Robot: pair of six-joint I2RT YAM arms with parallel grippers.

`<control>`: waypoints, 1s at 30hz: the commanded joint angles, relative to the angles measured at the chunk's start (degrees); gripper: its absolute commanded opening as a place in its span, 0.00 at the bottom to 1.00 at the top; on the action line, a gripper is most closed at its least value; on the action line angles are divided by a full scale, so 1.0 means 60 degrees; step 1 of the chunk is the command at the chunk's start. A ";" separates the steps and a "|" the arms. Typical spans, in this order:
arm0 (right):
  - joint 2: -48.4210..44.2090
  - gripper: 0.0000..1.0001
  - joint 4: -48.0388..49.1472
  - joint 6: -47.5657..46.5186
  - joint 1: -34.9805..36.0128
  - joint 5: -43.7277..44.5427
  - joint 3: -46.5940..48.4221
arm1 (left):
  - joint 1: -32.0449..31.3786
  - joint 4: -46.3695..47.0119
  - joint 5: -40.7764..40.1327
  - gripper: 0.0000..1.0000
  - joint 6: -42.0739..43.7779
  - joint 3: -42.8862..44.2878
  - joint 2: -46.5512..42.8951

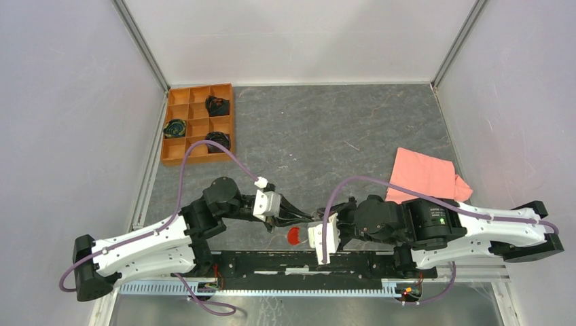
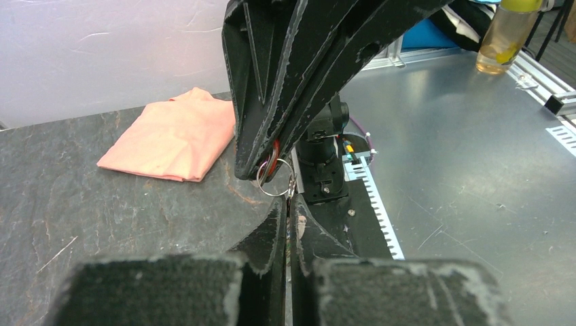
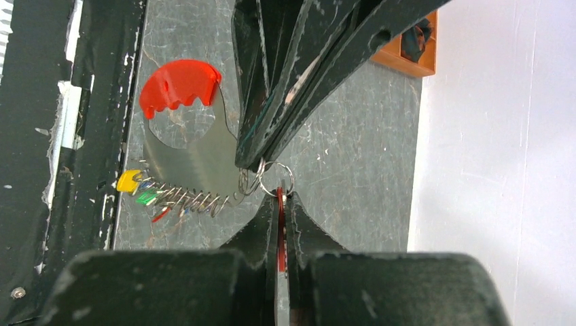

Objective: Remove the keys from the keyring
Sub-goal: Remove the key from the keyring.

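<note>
We hold the keyring (image 2: 274,178) up over the table (image 1: 326,136); the right gripper (image 3: 280,204) squeezes its red strap (image 3: 280,227); the left gripper (image 2: 288,207) squeezes its ring (image 3: 285,178); if we pull too hard, it may slip and the keys (image 3: 146,193) drop.

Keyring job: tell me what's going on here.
Both grippers are on the keyring, midway between the arms' bases. The right gripper is shut on its red strap, and the left gripper is shut on the metal ring from the opposite side. The keys are bunched beside the ring, none off yet.
</note>
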 commanded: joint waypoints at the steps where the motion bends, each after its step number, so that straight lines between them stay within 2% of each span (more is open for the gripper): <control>1: -0.0255 0.01 0.0455 0.0306 0.0075 0.0380 -0.0309 | -0.0028 0.1069 -0.0382 0.02 -0.0635 -0.0185 -0.0414; 19: -0.0516 0.01 0.0714 0.0453 0.0075 0.0724 -0.1056 | -0.0031 0.2792 -0.1416 0.02 -0.1769 -0.0894 -0.0747; 30: -0.0294 0.01 0.0433 0.0248 0.0080 0.0773 -0.0218 | -0.0037 0.2451 -0.1692 0.02 -0.1576 -0.1084 -0.0842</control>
